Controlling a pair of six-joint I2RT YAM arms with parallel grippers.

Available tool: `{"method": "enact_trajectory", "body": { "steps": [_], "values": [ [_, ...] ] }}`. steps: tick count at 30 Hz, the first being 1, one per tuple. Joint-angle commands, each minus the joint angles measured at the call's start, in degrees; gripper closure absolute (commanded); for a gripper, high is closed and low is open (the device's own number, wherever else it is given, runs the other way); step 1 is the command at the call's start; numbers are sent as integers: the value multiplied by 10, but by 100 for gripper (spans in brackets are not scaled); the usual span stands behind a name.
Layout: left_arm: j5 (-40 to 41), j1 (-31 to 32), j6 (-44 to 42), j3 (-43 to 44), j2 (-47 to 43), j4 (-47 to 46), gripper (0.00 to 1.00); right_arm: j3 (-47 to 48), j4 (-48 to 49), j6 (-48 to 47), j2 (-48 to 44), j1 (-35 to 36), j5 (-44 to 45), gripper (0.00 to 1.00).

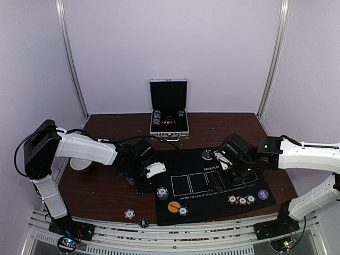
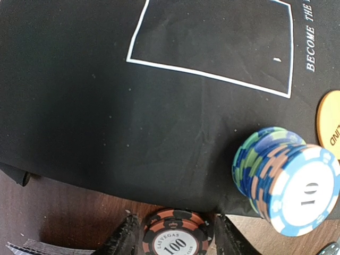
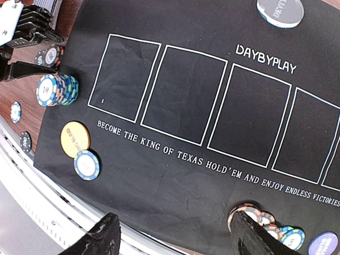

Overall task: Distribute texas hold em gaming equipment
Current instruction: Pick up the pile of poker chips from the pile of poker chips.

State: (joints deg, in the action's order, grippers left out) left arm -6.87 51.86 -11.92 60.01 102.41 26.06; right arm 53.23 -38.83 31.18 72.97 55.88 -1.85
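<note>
A stack of black-and-orange "100" poker chips stands on the wood at the left edge of the black mat (image 2: 159, 106). My left gripper (image 2: 175, 219) straddles it, jaws open, with a thin gap on each side. A tall chip stack (image 2: 281, 180) topped by a blue "10" stands just right of it, beside the orange button (image 2: 330, 122). My right gripper (image 3: 175, 217) hangs open and empty over the mat's near edge; its right finger covers part of a chip cluster (image 3: 265, 226) next to the purple button (image 3: 323, 244). A silver-grey button (image 3: 280, 10) lies at the mat's far side.
The open silver case (image 1: 168, 109) stands at the back centre. A red-and-white round thing (image 1: 81, 164) sits under the left arm. Two loose chips (image 1: 129, 214) (image 1: 143, 222) lie on the wood near the front edge. A single blue chip (image 3: 86, 164) touches the orange button.
</note>
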Motion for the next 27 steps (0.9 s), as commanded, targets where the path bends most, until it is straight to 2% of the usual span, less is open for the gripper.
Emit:
{"method": "enact_trajectory", "body": {
  "steps": [1, 12, 16, 18, 24, 27],
  "values": [
    [-12, 4, -5, -2, -10, 10, 48, 6, -9, -9, 4, -2, -2, 27],
    [10, 5, -21, -29, -6, 11, 45, 6, -6, -10, 6, -2, -4, 27],
    [33, 7, -19, -30, 15, 7, 49, 6, -8, -10, 4, -2, -3, 27],
    [39, 8, -18, -32, 18, -1, 55, 5, -8, -9, 2, -2, -2, 27],
    [52, 9, -12, -33, 18, -8, 88, 5, -8, -8, 1, -2, -1, 27],
    [50, 9, -6, -37, 12, -10, 100, 6, -8, -8, 1, -2, -1, 27]
  ]
}}
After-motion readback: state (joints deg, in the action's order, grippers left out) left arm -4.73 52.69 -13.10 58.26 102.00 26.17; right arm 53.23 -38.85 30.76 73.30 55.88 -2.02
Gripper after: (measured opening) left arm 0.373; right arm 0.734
